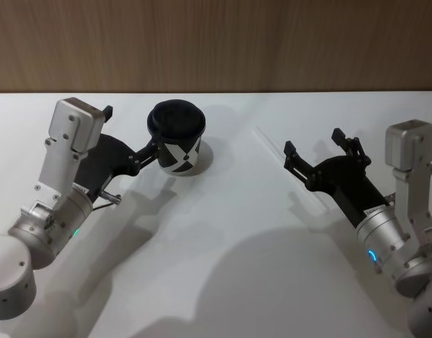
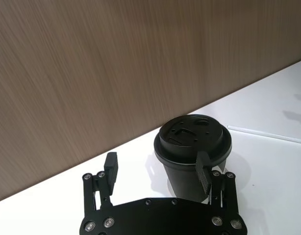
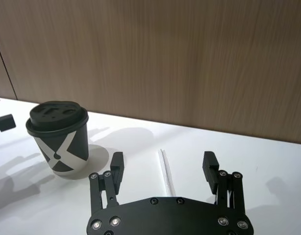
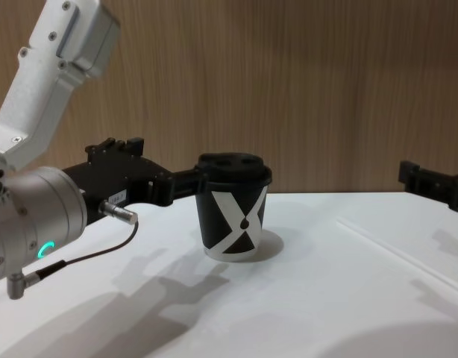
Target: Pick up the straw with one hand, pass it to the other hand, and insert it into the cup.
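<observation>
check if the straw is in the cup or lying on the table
Out: the straw lies flat on the table, apart from the cup, whose lid has nothing stuck in it.

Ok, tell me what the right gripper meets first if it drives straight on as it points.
Probably the straw, lying ahead between the open fingers of the right gripper, if its path dips to the table; height is unclear. Otherwise the wooden wall behind.

Bright, sharp — soft tabletop shadows.
</observation>
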